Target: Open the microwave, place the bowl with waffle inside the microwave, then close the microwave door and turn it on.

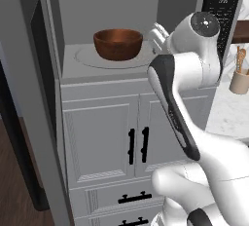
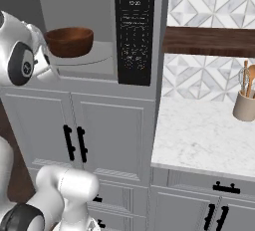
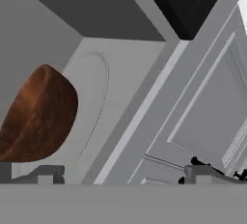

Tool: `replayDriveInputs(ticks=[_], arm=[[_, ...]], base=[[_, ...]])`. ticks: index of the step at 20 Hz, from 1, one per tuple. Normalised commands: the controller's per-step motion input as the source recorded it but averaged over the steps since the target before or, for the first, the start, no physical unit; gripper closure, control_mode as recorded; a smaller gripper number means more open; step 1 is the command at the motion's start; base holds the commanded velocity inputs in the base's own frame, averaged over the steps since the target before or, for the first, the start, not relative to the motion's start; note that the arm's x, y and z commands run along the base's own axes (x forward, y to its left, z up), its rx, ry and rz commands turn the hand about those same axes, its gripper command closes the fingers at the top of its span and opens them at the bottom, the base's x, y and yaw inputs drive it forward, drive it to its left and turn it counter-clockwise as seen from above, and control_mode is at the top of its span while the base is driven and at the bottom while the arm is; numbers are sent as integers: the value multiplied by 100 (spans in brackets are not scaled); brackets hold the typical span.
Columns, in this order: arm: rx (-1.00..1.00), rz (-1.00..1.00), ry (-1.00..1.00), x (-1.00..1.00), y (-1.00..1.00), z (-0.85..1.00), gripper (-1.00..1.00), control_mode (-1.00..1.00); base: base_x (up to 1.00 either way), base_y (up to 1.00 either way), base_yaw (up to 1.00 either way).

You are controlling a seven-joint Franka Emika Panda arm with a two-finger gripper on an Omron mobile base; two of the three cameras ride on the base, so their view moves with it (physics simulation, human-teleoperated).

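Observation:
The grey microwave [image 1: 109,69] stands with its cavity exposed, and its door [image 1: 19,74] is swung wide out to the left. The reddish-brown bowl [image 1: 118,43] [image 2: 70,41] [image 3: 36,119] sits on the round turntable [image 1: 87,59] inside. I cannot see into the bowl, so what it holds is hidden. My gripper [image 1: 158,36] [image 3: 125,175] hovers at the cavity's front right, just right of the bowl and apart from it. It is open, with nothing between the widely spread fingertips [image 3: 44,174]. The black control panel [image 2: 134,26] lies to the right of the cavity.
Grey cabinet doors with short black handles [image 1: 137,145] sit under the microwave, with drawers below them. To the right is a marble counter [image 2: 199,135] carrying a beige utensil jar [image 2: 244,106], under a dark wooden shelf [image 2: 209,42]. The open door blocks the left side.

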Motion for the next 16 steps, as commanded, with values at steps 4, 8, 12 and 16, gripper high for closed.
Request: replayDriveInputs(ticks=[4,8,12,16], arm=[[0,27,50,-2,46,-88,-100,-100],[-2,28,50,-42,39,-30,-100,-100],[-13,26,57,-88,29,0,-100,-100],[-8,11,16,-94,36,-15,-100,-100]], base=[[0,0,0],[0,0,0],[0,0,0],[0,0,0]])
